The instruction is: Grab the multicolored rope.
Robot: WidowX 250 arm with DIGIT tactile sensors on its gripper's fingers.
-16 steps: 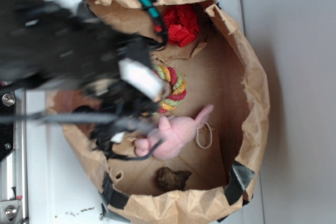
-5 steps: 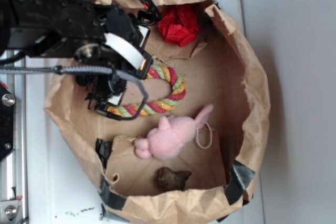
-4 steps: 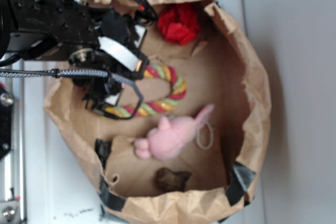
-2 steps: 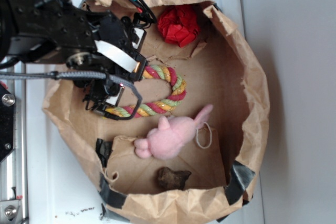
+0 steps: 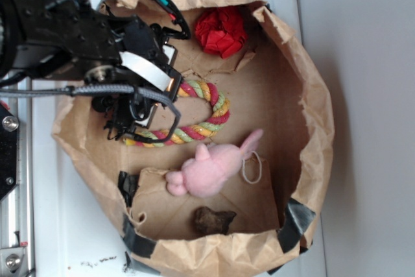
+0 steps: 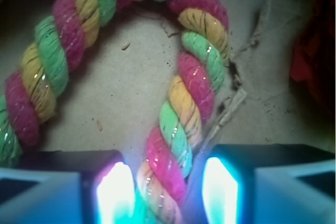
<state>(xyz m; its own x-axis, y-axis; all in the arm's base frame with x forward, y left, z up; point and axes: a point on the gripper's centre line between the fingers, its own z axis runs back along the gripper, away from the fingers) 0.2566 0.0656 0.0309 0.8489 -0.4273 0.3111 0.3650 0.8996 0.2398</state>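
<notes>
Item: rope point(image 6: 178, 129), red/yellow/green, curled on floor of paper bag point(image 5: 311, 115), above pink plush point(image 5: 211, 167).
Claw point(image 6: 165, 190): half open, one rope leg btwn pads, not yet clenched.
Change vs. a sec ago: arm shifted slightly over rope end; grasp looks imminent.

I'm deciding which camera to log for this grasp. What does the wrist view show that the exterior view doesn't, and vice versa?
Only the wrist view shows the two glowing fingers flanking one leg of the twisted red, yellow and green rope, close on both sides.

Only the exterior view shows the brown paper bag, the pink plush animal, the small dark brown lump and the black robot arm.

Both show the rope's curve on the bag floor and the red wrinkly ball.
</notes>
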